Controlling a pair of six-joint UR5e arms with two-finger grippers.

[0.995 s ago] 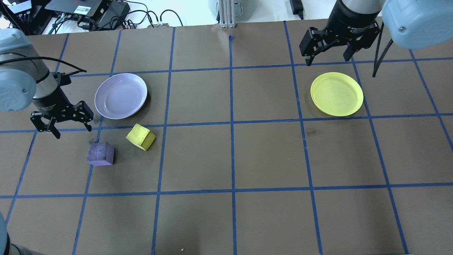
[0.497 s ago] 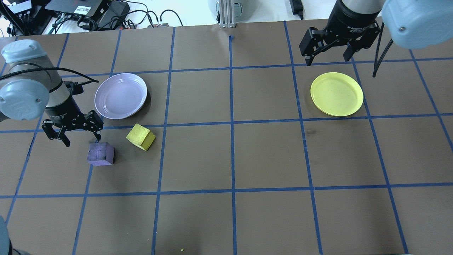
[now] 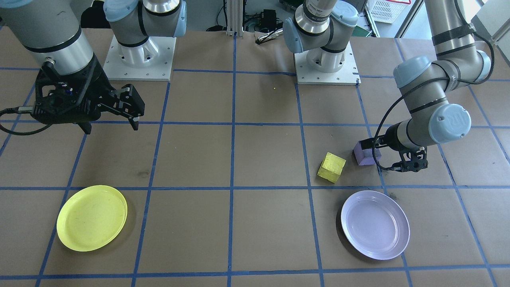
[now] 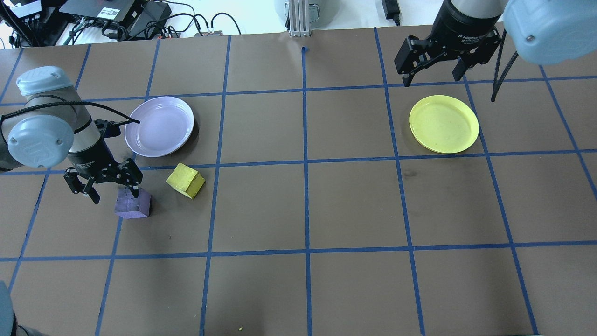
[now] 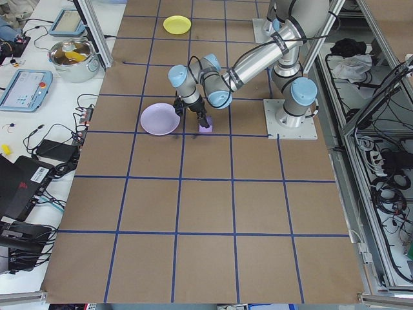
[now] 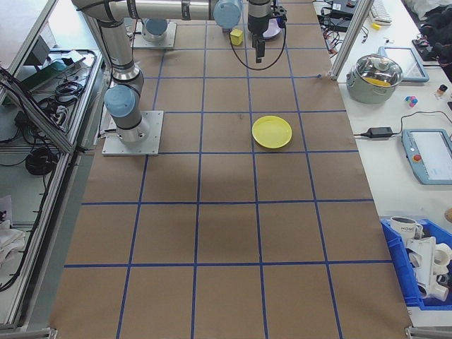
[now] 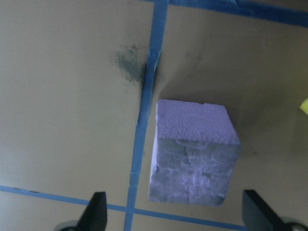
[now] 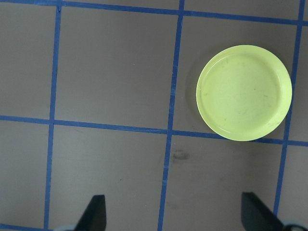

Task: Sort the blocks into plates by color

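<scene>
— What was moved since the earlier frame?
— The left tool [image 4: 103,182] was brought over the purple block [image 4: 133,203], its jaws spread and nothing gripped.
— And the rest?
— The right tool [image 4: 431,65], also spread, was held by the desk's far edge.

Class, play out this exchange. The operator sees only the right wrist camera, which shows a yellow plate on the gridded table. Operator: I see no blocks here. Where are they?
Observer: Both are on the robot's left half. The purple block and the yellow block sit apart, near the lavender plate.
Operator: Is either one held?
Observer: No. The left gripper hangs open above the purple block, which lines up between its fingers in the left wrist view.
Operator: Anything in the lavender plate?
Observer: Nothing lies in it.
</scene>
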